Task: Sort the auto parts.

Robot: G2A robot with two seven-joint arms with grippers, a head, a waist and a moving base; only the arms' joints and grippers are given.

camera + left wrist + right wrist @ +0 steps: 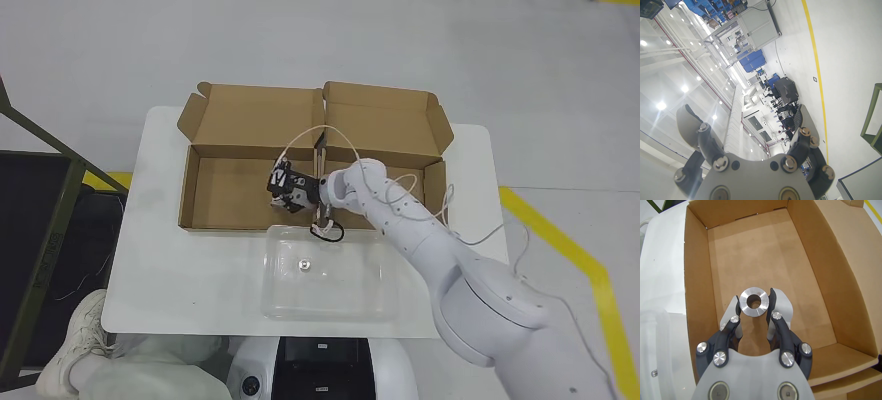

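1. Right gripper (754, 303): pinching the metal ring (763, 307) by its outer wall, one pad on each flank, with the bore facing my wrist camera.
2. Ring relative to the hand: centred between the fingertips at their far end, with both pads touching it.
3. Ring relative to the cardboard box (696, 279): within the box's left compartment, over its floor and nearer the box's front wall than its back wall. I cannot tell whether the ring touches the floor.
4. Left gripper (743, 113): fingers spread and holding nothing, turned away from the box toward the room.
5. Clear tray (330, 317): just beside the box's front wall on the white table (150, 250). One small metal part (300, 265) lies inside it.
6. Progress (my judgement): the ring is at its compartment but is not yet released, so this placement is unfinished.
7. Remaining (my judgement): I take the tray to be the supply, so the small part there is left to sort. I cannot tell which side of the box it belongs in.
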